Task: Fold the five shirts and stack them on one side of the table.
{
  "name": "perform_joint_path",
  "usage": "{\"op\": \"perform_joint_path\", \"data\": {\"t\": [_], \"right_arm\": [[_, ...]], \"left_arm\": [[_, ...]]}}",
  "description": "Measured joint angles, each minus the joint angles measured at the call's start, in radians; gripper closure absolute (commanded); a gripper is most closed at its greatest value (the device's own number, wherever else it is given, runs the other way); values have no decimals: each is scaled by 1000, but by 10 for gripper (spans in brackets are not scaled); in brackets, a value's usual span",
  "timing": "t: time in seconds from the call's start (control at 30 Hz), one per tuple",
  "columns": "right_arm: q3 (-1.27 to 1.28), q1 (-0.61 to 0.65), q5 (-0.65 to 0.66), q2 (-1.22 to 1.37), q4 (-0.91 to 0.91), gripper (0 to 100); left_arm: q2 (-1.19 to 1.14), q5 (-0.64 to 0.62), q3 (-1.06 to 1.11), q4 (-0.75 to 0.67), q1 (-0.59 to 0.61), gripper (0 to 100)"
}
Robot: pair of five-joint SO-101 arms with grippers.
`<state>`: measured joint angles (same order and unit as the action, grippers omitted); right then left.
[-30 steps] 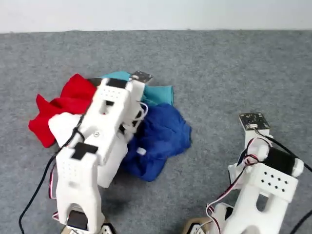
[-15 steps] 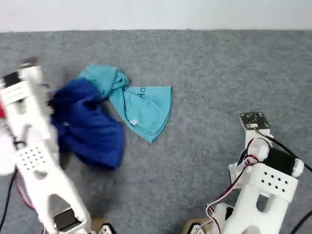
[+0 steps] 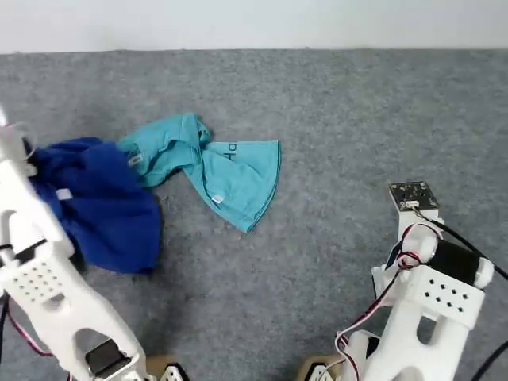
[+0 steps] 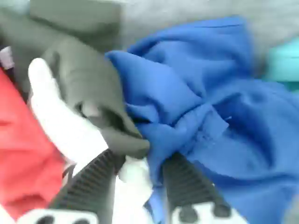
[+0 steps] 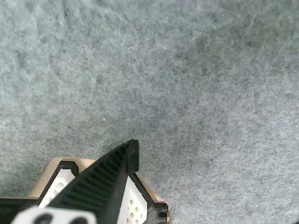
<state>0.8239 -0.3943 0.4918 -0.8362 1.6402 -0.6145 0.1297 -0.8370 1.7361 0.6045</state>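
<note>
- We saw the left arm (image 3: 40,270) cut off at the edge of the high view. It hid part of the blue shirt (image 3: 103,210), so the grasp could not be made out from above.
- In the left wrist view the left end effector (image 4: 135,175) was narrow. Its jaws pinched a fold of the blue shirt, and some of the white shirt (image 4: 58,116) was bunched between them too.
- The red shirt (image 4: 21,163) and grey shirt (image 4: 79,74) lay crumpled against these. We could not tell where one ended beneath another.
- The blue shirt sat at the left side of the counter (image 3: 357,119). The teal shirt (image 3: 226,171) lay unfolded just beside it, nearer the middle.
- The right end effector (image 5: 131,148) was open, jaws apart, above the counter. The right arm (image 3: 429,309) sat folded low at the near edge.
- The counter was covered in grey, carpet-like fabric, and a pale wall (image 3: 254,24) ran behind it.
</note>
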Motion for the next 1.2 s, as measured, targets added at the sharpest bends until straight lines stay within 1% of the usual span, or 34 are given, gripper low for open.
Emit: {"op": "perform_joint_path", "data": {"t": [0.1, 0.17, 0.23, 0.33, 0.5, 0.6, 0.73, 0.83, 0.9, 1.03, 1.2], "right_arm": [[0, 0, 0, 0, 0, 444], [0, 0, 0, 0, 0, 444], [0, 0, 0, 0, 0, 444], [0, 0, 0, 0, 0, 444], [0, 0, 0, 0, 0, 444], [0, 0, 0, 0, 0, 444], [0, 0, 0, 0, 0, 444], [0, 0, 0, 0, 0, 444], [0, 0, 0, 0, 0, 444], [0, 0, 0, 0, 0, 444], [0, 0, 0, 0, 0, 444]], "left_arm": [[144, 0, 143, 0, -103, 750], [245, 6, 245, 0, -178, 708], [330, 6, 327, 0, -221, 706], [408, 6, 374, -2, -218, 706], [430, 5, 414, 2, -190, 706], [430, 3, 531, -8, -242, 706], [361, 2, 697, -95, -347, 706], [279, 2, 730, -114, -430, 706], [219, 6, 730, -138, -463, 706], [77, -2, 730, -204, -437, 706], [-51, -23, 628, -190, -324, 706]]}}
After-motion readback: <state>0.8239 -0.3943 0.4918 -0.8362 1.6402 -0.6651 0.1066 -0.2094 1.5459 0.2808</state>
